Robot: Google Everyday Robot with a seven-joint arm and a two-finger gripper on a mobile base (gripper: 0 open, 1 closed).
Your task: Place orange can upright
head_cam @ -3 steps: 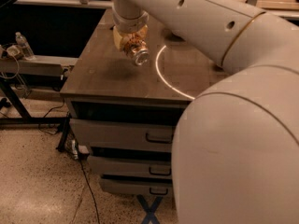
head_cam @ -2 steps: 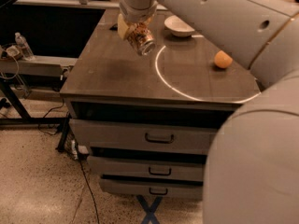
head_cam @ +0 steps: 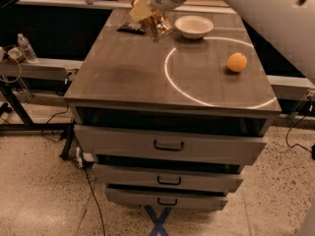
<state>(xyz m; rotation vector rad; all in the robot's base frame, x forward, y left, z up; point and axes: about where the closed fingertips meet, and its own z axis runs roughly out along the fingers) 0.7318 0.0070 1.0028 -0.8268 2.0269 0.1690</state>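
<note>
In the camera view, the pincer (head_cam: 151,19) hangs over the far left part of the surface (head_cam: 123,77), just left of the white bowl (head_cam: 193,26) and close to a dark flat object (head_cam: 131,28) at the back edge. It is pinching the orange can (head_cam: 161,28), which is held in the air, tilted rather than upright, its lower end nearest the wood; that end is well clear of the surface. The round orange fruit (head_cam: 236,62) sits well apart on the right, inside the painted white ring (head_cam: 167,65).

Over the last second the arm has swung away from the front of the picture and lifted the can higher above the surface, so bowl and fruit are now uncovered. The can has stayed gripped and slanted throughout. To my judgement the placing is not yet done: the can must be turned upright and lowered before release, with the bowl close enough to be nudged.
</note>
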